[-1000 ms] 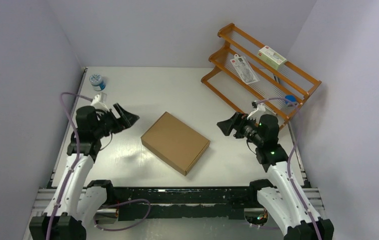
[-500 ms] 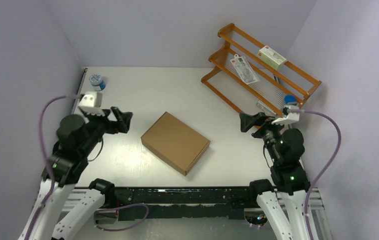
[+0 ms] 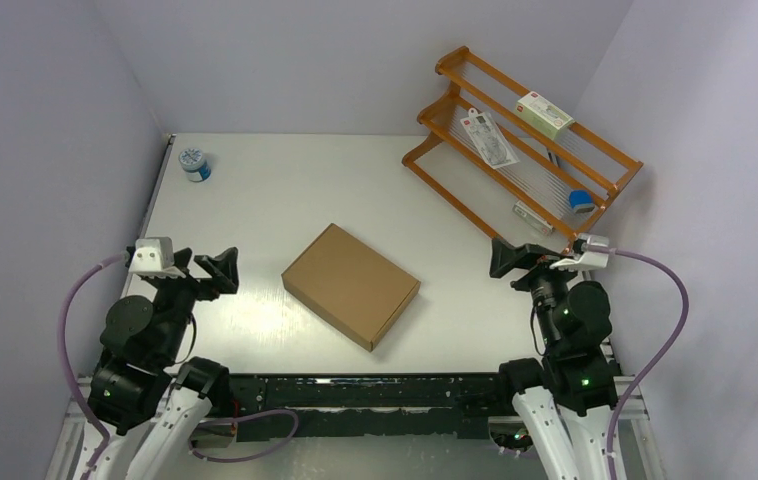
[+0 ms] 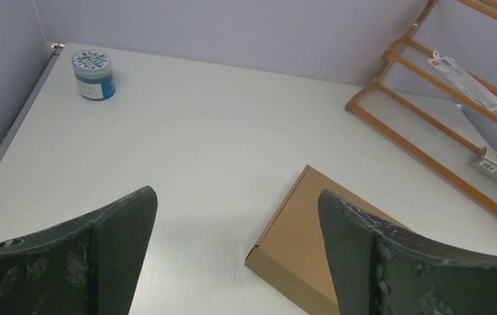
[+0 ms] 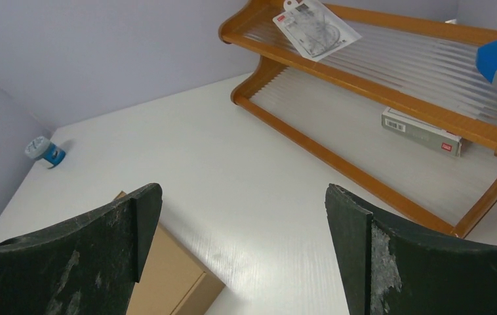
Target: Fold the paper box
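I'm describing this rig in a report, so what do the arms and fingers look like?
The left arm and right arm have black joints on white lower links; each trails a lilac cable and carries a white camera block. The fingers are broad, black, tapering wedges, scuffed pale.

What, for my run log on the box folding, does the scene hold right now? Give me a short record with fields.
paper box: folded shut, lying flat and askew at mid-table
left pincer: open, empty, raised clear of the box on its left
right pincer: open, empty, raised clear of the box on its right
table: white
wooden rack: far right corner
blue jar: far left corner, upright
contact: neither pincer touches the box
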Controlling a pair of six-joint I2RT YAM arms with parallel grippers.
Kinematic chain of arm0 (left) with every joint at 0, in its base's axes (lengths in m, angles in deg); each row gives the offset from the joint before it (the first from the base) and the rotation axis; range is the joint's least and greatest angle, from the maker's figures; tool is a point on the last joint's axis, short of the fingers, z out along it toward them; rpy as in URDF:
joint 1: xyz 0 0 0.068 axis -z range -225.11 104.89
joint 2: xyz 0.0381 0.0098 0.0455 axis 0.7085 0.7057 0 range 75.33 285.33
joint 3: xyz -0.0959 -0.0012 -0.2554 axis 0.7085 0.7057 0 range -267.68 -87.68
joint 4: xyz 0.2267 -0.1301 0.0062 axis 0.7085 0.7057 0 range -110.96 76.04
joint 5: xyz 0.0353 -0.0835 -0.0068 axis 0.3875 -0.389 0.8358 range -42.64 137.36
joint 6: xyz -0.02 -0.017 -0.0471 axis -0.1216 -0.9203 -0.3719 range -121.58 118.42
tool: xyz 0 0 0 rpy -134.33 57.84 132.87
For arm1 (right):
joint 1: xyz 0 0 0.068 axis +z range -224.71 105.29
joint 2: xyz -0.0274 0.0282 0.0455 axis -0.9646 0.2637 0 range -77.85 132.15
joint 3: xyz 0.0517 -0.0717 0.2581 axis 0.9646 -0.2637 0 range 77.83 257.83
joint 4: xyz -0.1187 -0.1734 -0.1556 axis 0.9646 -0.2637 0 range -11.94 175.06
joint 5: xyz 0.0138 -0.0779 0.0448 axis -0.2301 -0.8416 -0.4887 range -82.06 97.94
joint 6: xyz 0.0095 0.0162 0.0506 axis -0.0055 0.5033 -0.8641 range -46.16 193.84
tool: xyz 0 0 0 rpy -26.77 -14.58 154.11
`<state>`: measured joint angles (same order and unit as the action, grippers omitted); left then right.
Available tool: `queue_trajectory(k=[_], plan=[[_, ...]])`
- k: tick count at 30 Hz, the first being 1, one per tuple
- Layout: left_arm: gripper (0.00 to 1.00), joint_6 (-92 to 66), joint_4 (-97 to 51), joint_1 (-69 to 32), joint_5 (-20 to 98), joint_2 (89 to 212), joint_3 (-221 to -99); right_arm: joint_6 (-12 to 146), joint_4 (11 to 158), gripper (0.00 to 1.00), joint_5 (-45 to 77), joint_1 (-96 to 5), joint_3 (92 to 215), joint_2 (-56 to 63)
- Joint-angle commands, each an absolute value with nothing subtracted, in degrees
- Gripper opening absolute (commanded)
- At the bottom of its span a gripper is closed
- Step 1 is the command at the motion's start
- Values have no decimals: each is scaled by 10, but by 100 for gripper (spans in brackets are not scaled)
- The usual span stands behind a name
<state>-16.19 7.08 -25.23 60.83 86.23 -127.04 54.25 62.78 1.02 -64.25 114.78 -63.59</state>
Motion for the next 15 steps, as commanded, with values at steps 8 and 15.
queue_trajectory(k=[8, 15], plan=[[97, -161, 55, -259, 639, 869, -1273, 556, 629, 100, 9, -637, 1146, -633], [97, -158, 48, -266, 621, 874, -1266, 562, 633, 100, 18, -637, 1145, -637]])
